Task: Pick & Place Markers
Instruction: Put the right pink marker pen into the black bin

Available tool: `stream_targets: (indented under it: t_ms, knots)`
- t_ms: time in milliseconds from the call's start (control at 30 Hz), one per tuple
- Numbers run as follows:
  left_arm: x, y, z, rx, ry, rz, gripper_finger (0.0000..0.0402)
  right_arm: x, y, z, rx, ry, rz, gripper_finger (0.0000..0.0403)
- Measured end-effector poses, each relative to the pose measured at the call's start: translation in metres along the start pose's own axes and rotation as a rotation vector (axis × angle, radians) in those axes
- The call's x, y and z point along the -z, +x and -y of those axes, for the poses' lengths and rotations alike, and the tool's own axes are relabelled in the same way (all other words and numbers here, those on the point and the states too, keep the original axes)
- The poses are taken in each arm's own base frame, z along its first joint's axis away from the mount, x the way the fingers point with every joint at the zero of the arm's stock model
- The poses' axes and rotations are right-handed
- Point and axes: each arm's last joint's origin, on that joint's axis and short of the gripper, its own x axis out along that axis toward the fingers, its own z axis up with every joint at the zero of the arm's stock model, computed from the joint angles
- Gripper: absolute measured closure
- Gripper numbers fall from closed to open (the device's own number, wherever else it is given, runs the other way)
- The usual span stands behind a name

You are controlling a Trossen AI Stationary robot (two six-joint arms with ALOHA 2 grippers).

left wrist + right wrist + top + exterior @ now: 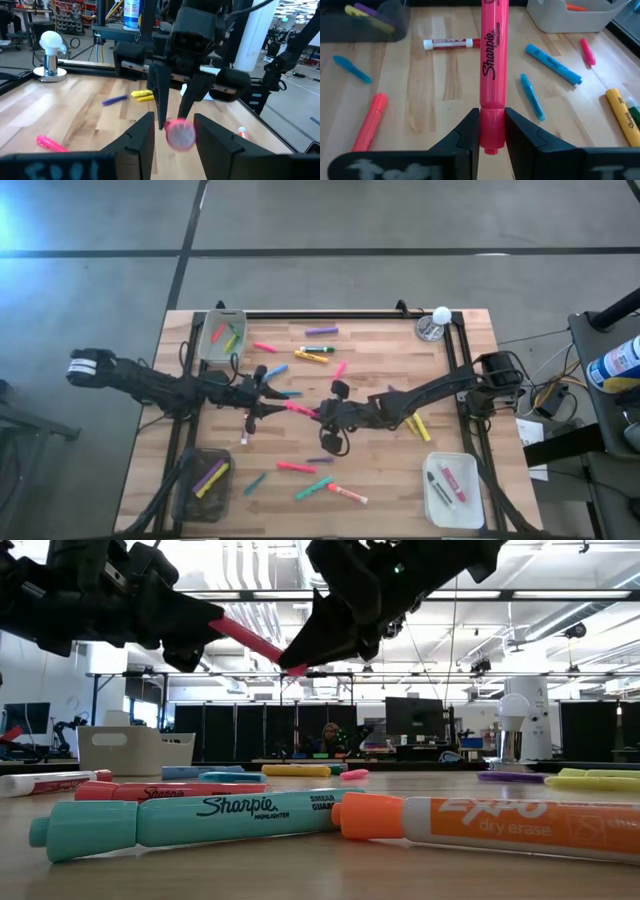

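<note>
Mid-surface, above the boards: a pink highlighter (298,409) hangs in the air between the two arms, well clear of the wood.

Right pincer (492,131) is clenched on the cap end of the pink highlighter; its own wrist view shows both fingers pressed against the barrel sides.

Left pincer (172,131) sits at the opposite end. Its fingers flank the pink tip with a visible gap either side, so it reads as released, not yet gripping. In the low view the highlighter slants between the two dark heads.

Step in hand, by my reading: a handover of one marker from arm to arm, caught before the receiving side has closed.

Next move likely calls for the left pincer to close squarely on the barrel before the right lets go; releasing early would drop it.

Other markers (318,487) lie scattered over the surface, several toward the near edge. Bins sit at the corners; the one at the far-left corner (207,346) already holds a few and is the nearest to the left arm.
</note>
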Motion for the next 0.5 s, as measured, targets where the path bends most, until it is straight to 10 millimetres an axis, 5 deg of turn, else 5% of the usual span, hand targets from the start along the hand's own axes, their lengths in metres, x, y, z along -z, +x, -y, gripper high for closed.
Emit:
stream_targets:
  t_ms: [500]
  knots:
    - [0.0012, 0.0023, 0.0015, 0.011, 0.018, -0.001, 0.0337, -0.0027, 0.0037, -0.0015, -0.002, -0.001, 0.052, 0.0333]
